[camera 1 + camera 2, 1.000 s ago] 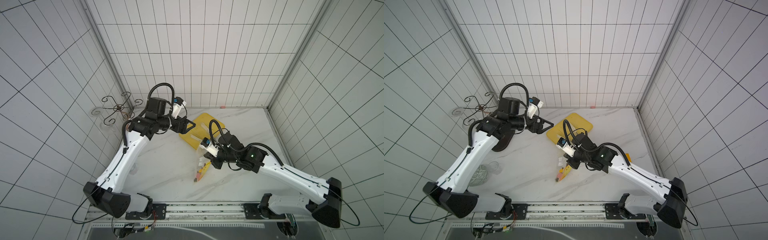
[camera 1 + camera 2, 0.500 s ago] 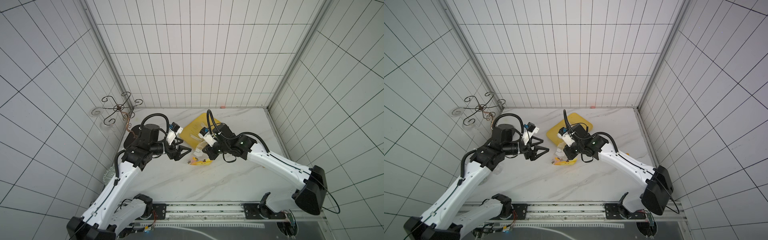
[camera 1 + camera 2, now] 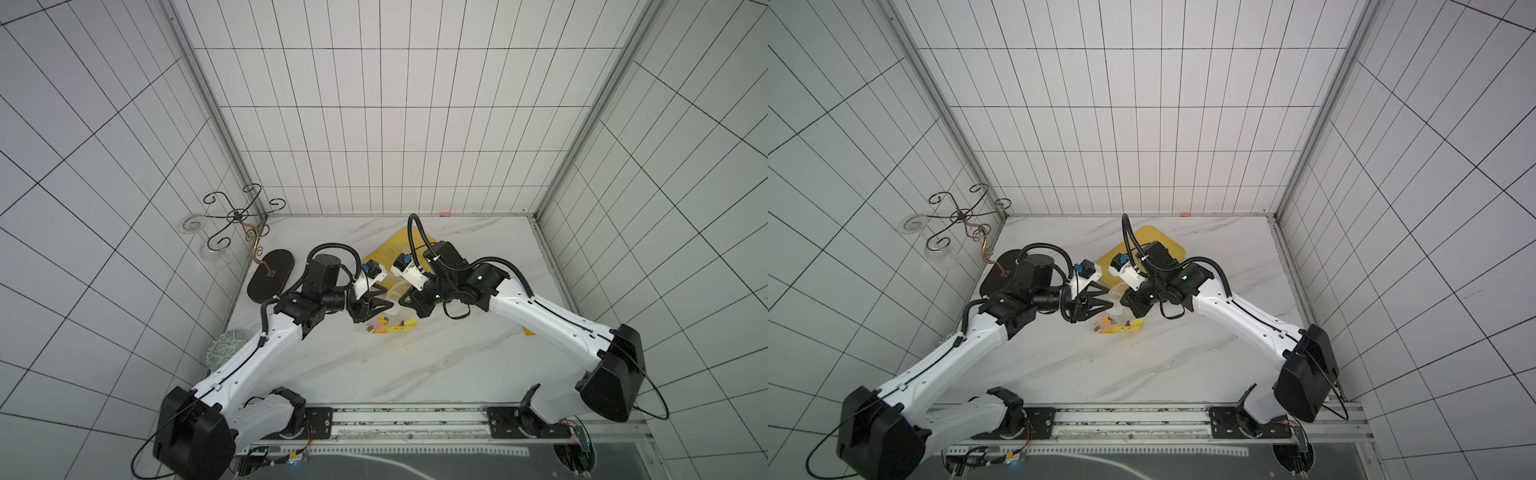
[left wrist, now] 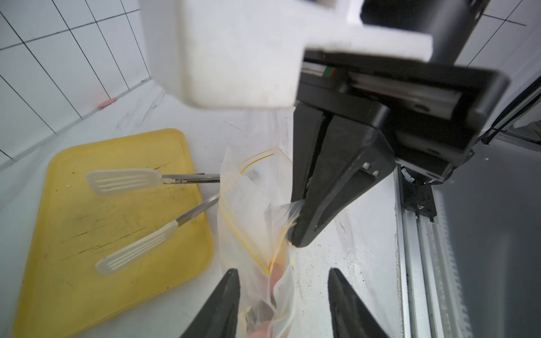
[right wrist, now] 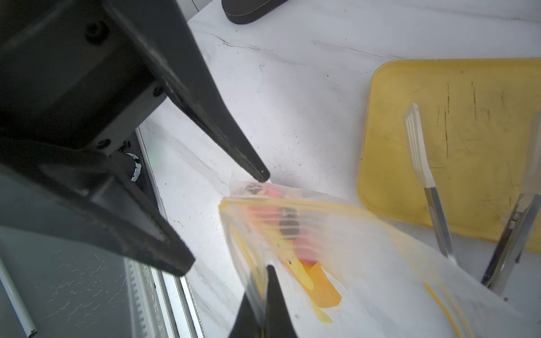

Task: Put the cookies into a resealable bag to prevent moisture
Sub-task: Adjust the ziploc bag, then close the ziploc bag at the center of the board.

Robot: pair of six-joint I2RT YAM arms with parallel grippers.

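Right tool (image 5: pixel 262 292) is clamped shut on the top edge of the resealable bag (image 5: pixel 351 248). The left wrist view shows its black fingers pinching a flap of the clear plastic.

Bag hangs from that grip between the two arms, just beside the near edge of the yellow tray (image 4: pixel 73 204), over the white marble tabletop (image 3: pixel 415 374). Can't tell if its lower end rests on the tabletop. Zip strips with yellow lines look parted at the mouth.

Cookies (image 5: pixel 275 199) are inside the bag, down at the printed orange-yellow end. Pink rounds and at least one dark piece show through the plastic; count unclear.

Left tool (image 4: pixel 282 272) has its jaws apart at the near corner of the bag's mouth, not squeezing it. In the right wrist view one fingertip sits right at the bag's corner.

In both top views the two tools face each other with the bag (image 3: pixel 390 328) between them.

White-tipped slotted tongs (image 4: pixel 126 178) lie on the tray, handles reaching off its edge behind the bag. A scroll-wire stand (image 3: pixel 270 276) on a dark oval base sits in the far left corner, well apart.
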